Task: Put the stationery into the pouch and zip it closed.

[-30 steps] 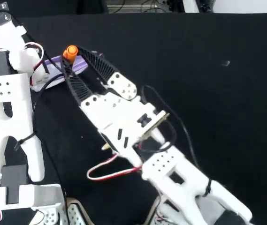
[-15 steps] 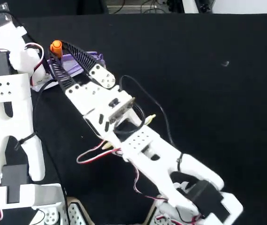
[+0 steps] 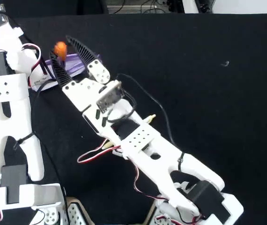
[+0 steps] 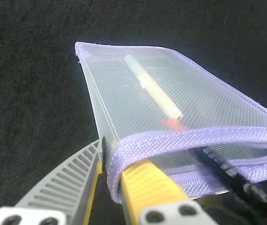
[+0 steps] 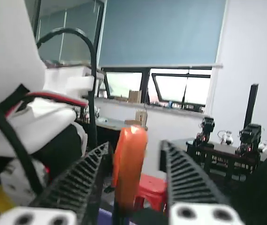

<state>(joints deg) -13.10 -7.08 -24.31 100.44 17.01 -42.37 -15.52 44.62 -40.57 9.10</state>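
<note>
A purple mesh pouch (image 4: pixel 171 108) is held up over the far left of the black table (image 3: pixel 208 93), with a pale pen (image 4: pixel 149 89) inside it. My left gripper (image 4: pixel 112 159) is shut on the pouch's (image 3: pixel 74 63) woven rim, its yellow fingertip (image 4: pixel 140 183) pressing on the band. My right gripper (image 3: pixel 60 47) hangs over the pouch's mouth, open. An orange marker (image 3: pixel 59 49) stands between its black fingers, with a gap only on its right side in the right wrist view (image 5: pixel 129 164). The marker's black barrel reaches into the pouch's mouth.
The left arm's white body (image 3: pixel 6 108) runs down the left edge. The right arm (image 3: pixel 142 140) lies diagonally from the bottom right, trailing red and black cables (image 3: pixel 95 152). The right half of the table is bare black cloth.
The right arm has swung left with the orange marker to above the pouch. Its fingers have spread apart, and the marker now looks blurred between them.
</note>
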